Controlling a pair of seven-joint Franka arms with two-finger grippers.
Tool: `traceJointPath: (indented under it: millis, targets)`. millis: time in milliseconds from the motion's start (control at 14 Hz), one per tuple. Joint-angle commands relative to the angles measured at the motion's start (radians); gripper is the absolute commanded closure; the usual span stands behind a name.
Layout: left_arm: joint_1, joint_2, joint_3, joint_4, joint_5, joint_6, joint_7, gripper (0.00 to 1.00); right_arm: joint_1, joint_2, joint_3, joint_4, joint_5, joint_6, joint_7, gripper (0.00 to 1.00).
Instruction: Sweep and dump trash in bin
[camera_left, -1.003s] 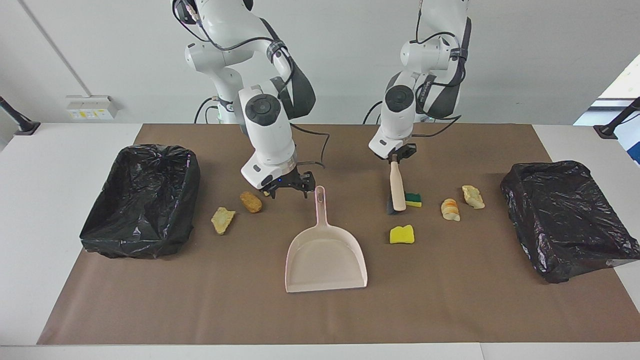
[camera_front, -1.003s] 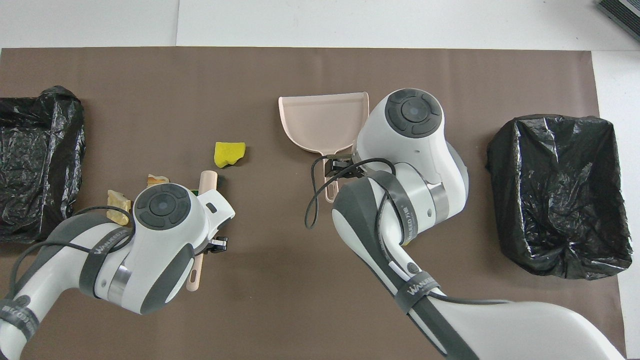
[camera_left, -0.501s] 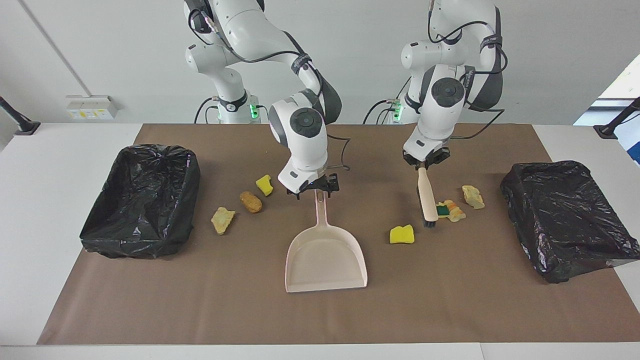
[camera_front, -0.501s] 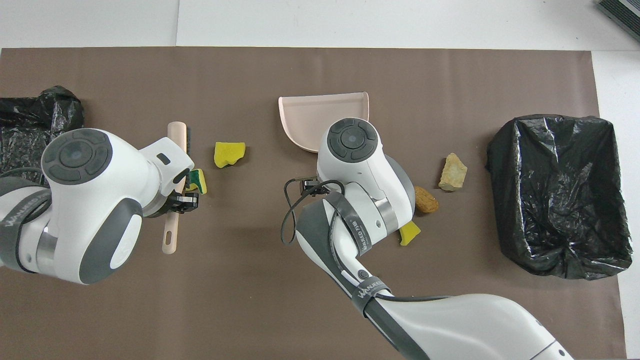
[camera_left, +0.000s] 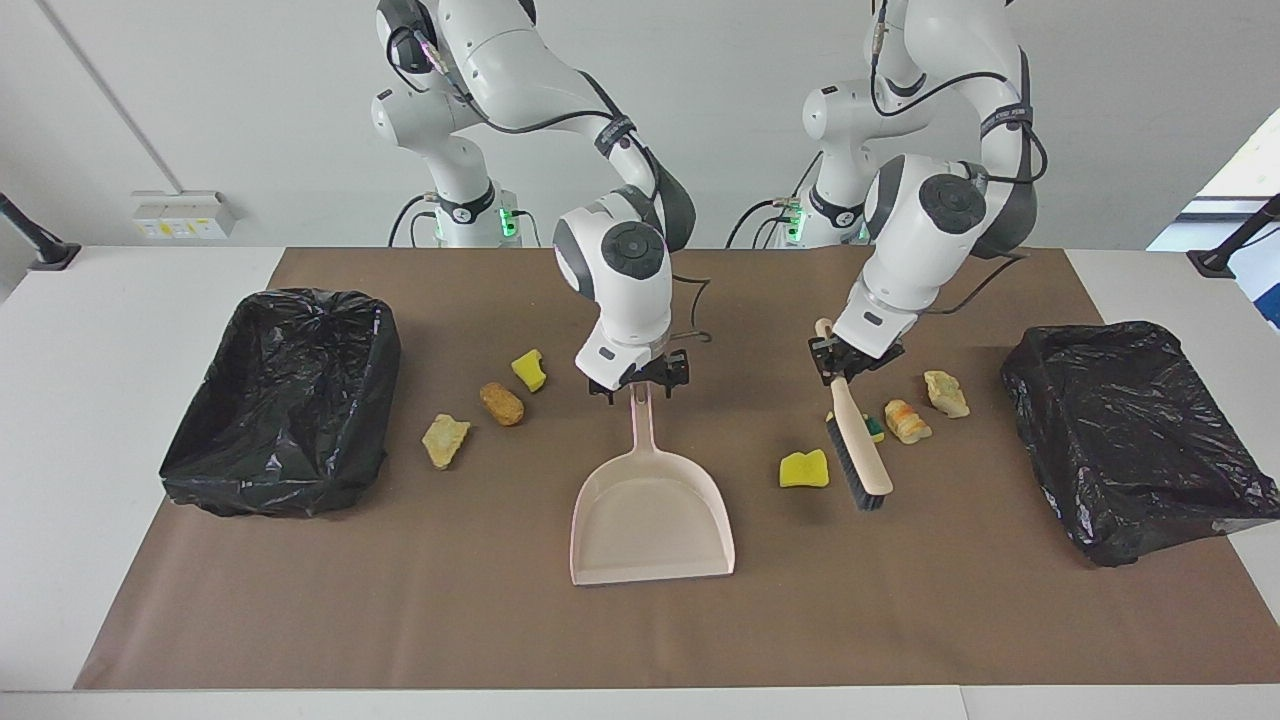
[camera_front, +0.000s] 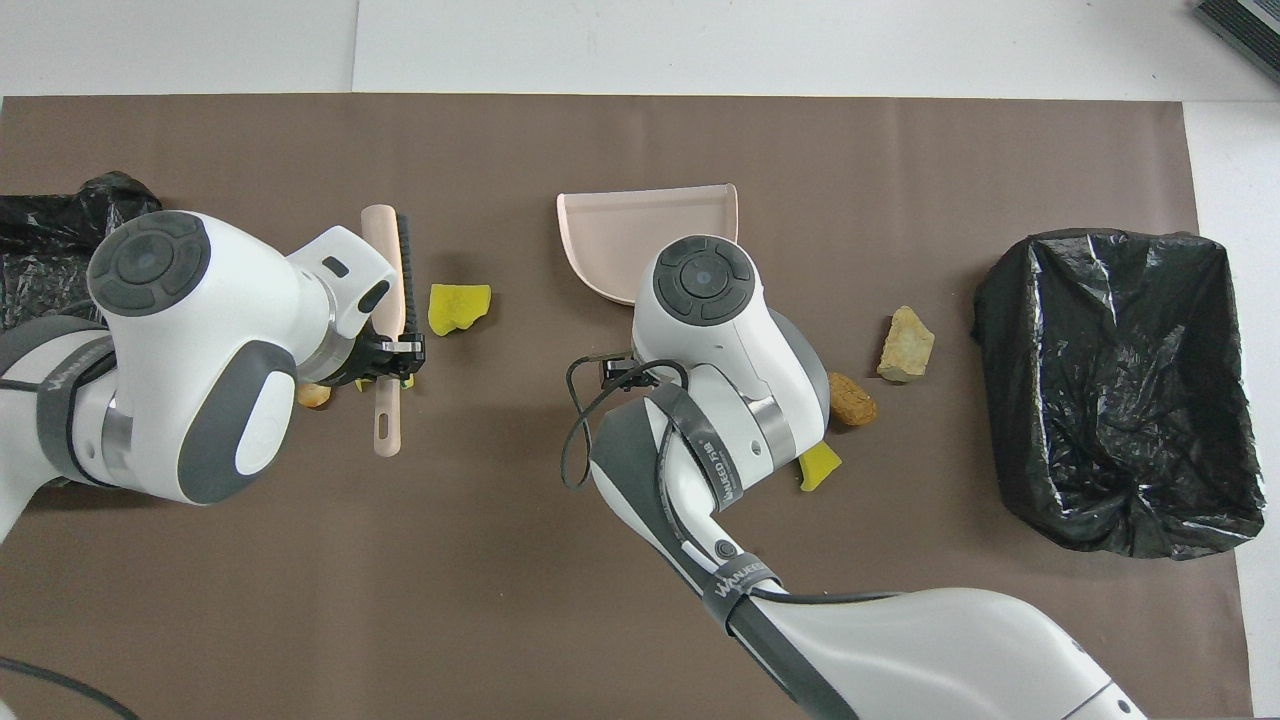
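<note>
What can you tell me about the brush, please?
The brush looks like beige plastic, with a long handle, a hanging hole at its end and a row of black bristles along one edge. The left gripper is shut on its handle and holds it slanted, head down, over the mat between the yellow sponge piece and the scraps nearer the left arm's bin.

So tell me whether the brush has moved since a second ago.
Yes. The brush, held by the left pincer, has slid forward, away from the robots, with a small turn.

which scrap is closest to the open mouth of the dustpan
The plain yellow sponge bit, alone between the dustpan and the brush; every other scrap lies nearer to the robots.
</note>
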Motion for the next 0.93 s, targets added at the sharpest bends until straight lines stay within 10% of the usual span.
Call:
traceJointPath:
  millis: [0,430,860]
  targets:
    - [-0.044,0.109,0.003,0.082,-0.035,0.104,-0.113,1.00,-0.008,0.006,0.004,0.004,-0.015,0.019,-0.023,1.00]
    - [-0.056,0.093,0.003,0.030,-0.144,-0.009,-0.328,1.00,-0.023,-0.013,0.001,0.006,-0.023,0.001,-0.050,1.00]
    - [-0.047,-0.053,0.006,-0.112,-0.144,-0.244,-0.342,1.00,-0.100,-0.215,-0.005,-0.035,-0.026,-0.215,-0.478,1.00]
